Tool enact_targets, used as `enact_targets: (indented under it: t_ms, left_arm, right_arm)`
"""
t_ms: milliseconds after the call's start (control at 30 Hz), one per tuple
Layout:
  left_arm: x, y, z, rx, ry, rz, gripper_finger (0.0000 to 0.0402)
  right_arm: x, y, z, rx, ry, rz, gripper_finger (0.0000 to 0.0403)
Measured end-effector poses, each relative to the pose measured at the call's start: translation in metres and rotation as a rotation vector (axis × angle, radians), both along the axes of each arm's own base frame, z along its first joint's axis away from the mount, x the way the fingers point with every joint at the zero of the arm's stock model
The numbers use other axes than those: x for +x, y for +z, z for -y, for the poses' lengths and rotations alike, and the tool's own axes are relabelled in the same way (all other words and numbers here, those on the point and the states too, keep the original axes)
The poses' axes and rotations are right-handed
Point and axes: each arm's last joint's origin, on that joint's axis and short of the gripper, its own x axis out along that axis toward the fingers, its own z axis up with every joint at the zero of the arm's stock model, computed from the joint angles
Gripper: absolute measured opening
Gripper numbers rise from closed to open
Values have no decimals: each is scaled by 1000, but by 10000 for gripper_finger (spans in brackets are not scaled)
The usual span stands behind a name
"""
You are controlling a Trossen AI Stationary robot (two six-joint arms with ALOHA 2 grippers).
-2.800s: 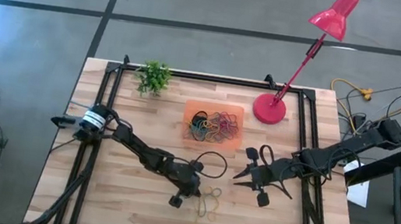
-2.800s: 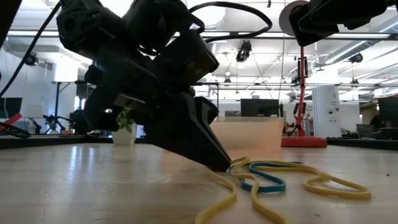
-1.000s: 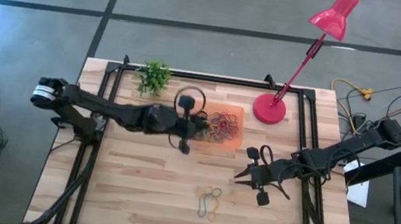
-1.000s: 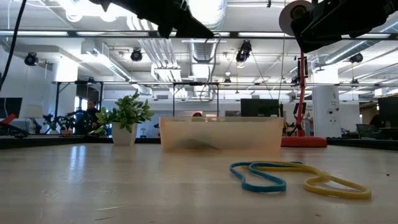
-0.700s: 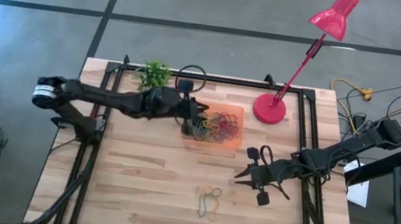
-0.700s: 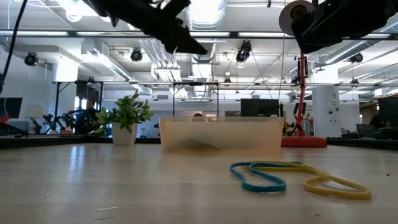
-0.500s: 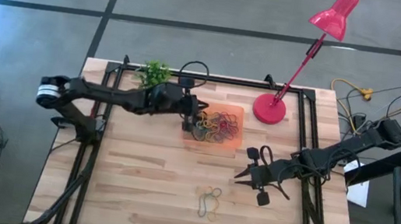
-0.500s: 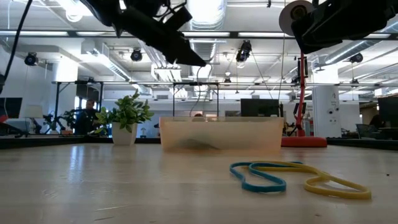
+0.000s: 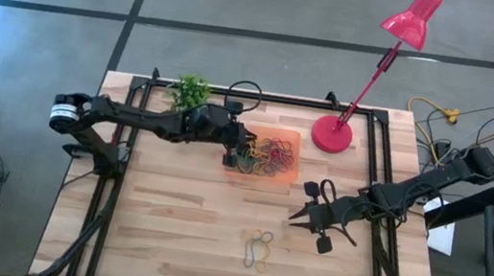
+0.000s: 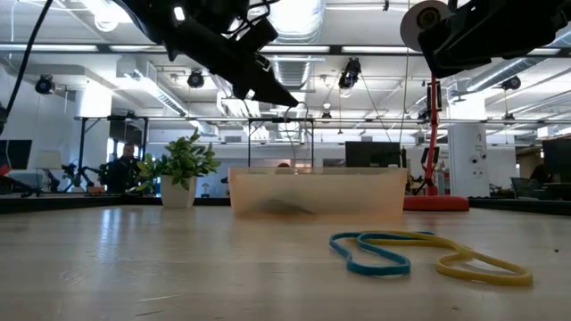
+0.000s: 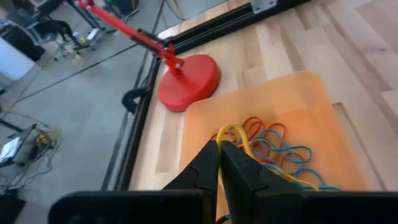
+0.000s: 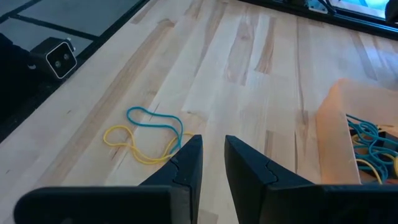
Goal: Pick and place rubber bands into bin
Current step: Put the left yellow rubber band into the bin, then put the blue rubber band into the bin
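The orange bin [image 9: 286, 177] sits toward the table's far edge with a heap of coloured rubber bands [image 9: 264, 155] in it; the low view shows its front wall [image 10: 312, 192]. My left gripper [image 9: 238, 146] hovers over the bin's left end, shut on a yellow rubber band [image 11: 234, 131]. A yellow and a blue rubber band [image 9: 257, 249] lie flat on the wood near the table's near edge, also visible in the low view [image 10: 401, 250] and the right wrist view [image 12: 149, 134]. My right gripper [image 9: 298, 214] waits nearly shut above the table, to the right of those bands. My left gripper pinches the yellow rubber band between its two shut fingertips [image 11: 210, 155]. A small loop of the band [image 11: 236, 132] sticks out past the tips. The fingers slant down from the table's left. The band is held in the air above the bin's left end [image 11: 199, 124].
A red lamp base [image 9: 332, 134] stands right of the bin, its arm leaning away over the far edge. A small potted plant [image 9: 189, 94] stands at the far left. Black frame rails [image 9: 130, 141] run along both sides. Bare wood lies around the two loose bands.
My left gripper, still shut on the yellow band, has moved toward the far edge, from the loose bands to above the bin's left end, and has risen. The right arm and the bands on the table have stayed put.
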Motion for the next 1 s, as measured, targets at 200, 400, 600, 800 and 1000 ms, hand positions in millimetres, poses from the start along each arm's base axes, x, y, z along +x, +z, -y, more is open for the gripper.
enact_targets:
  t_ms: [200, 400, 600, 800, 1000]
  left_arm:
    - [0, -1, 0, -2, -5, -2, 47]
    - [1, -2, 10, -126, -99, 23, 87]
    - [5, -11, 46, -350, -435, -24, 90]
    - [7, -26, 96, -372, -575, -98, 90]
    - [16, -44, 138, -353, -671, -109, 90]
  right_arm:
    - [0, 0, 0, 1, -1, 0, 56]
    - [0, 0, 0, 3, -2, 0, 56]
    - [0, 0, 0, -1, -1, -2, 56]
    - [0, -1, 0, -7, -2, -3, 56]
    - [0, -2, 1, -19, -21, 2, 56]
